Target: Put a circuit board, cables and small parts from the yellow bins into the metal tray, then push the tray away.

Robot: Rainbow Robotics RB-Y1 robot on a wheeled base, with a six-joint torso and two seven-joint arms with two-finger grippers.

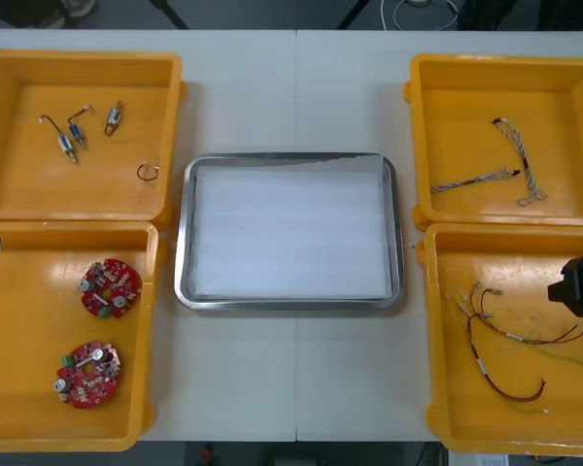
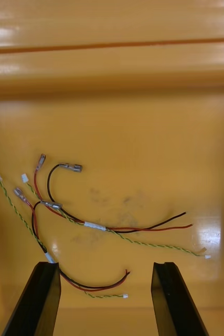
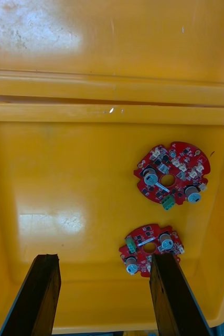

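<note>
Nothing is in the metal tray (image 1: 183, 233) yet: its white inside is bare at the centre of the tabletop (image 1: 291, 87), so every pick and the final push are left to do. From the tray, the small metal parts (image 1: 74, 131) lie in the yellow bin (image 1: 78, 56) at 10 o'clock, two circuit boards (image 1: 109, 287) in the bin at 8 o'clock, twisted blue and white cables (image 1: 476, 180) at 2 o'clock, and red, black and yellow cables (image 2: 95, 226) at 4 o'clock. The left hand (image 3: 104, 260) hangs over the board bin, fingers spread and empty, one board just beside a fingertip. The right hand (image 2: 105, 268) hangs over the 4 o'clock bin, likewise spread and empty, a cable loop lying between its fingers. Either looks poised for a first pick
</note>
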